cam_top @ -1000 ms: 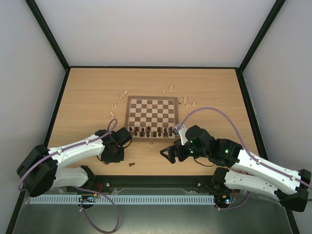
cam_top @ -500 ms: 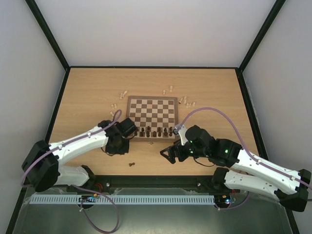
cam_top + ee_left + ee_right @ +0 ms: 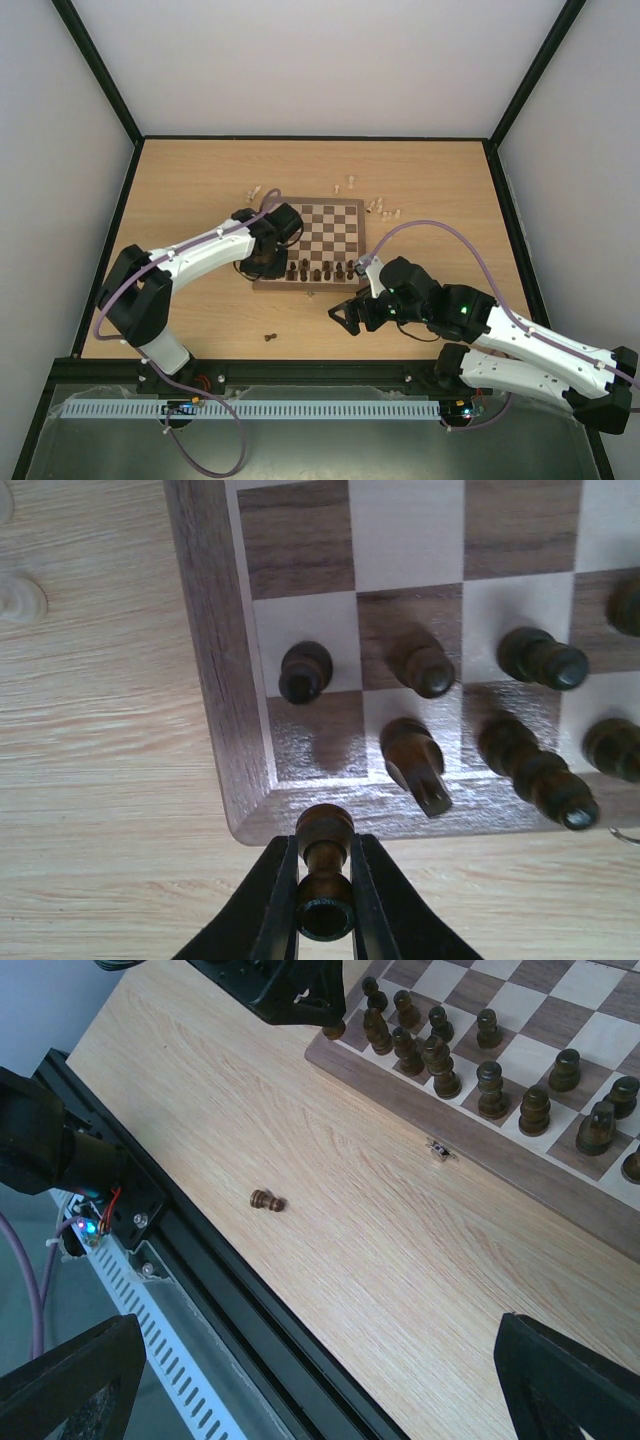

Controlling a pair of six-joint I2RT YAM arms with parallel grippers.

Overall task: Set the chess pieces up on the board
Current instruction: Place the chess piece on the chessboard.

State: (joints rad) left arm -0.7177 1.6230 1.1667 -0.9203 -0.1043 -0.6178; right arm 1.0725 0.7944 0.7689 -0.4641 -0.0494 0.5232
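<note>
The board [image 3: 312, 215] lies mid-table, with dark chess pieces [image 3: 318, 270] standing in its two near rows. My left gripper [image 3: 266, 264] is shut on a dark brown piece [image 3: 323, 870] and holds it just off the board's near-left corner [image 3: 215, 680]. The corner square there is bare, with a dark pawn [image 3: 305, 670] standing behind it. My right gripper [image 3: 345, 315] is open and empty over the table, near the board's near edge [image 3: 520, 1175]. One dark piece [image 3: 269, 337] lies on its side on the table and also shows in the right wrist view [image 3: 266, 1200].
Pale pieces lie loose on the table left of the board [image 3: 254, 191], behind it [image 3: 350, 184] and to its right [image 3: 382, 209]. A small metal latch [image 3: 438, 1150] sticks out at the board's near edge. A black rail [image 3: 200, 1260] runs along the table's near edge.
My left gripper has moved from the table at the near left up to the board's near-left corner, carrying the dark piece. My right arm has not moved.
</note>
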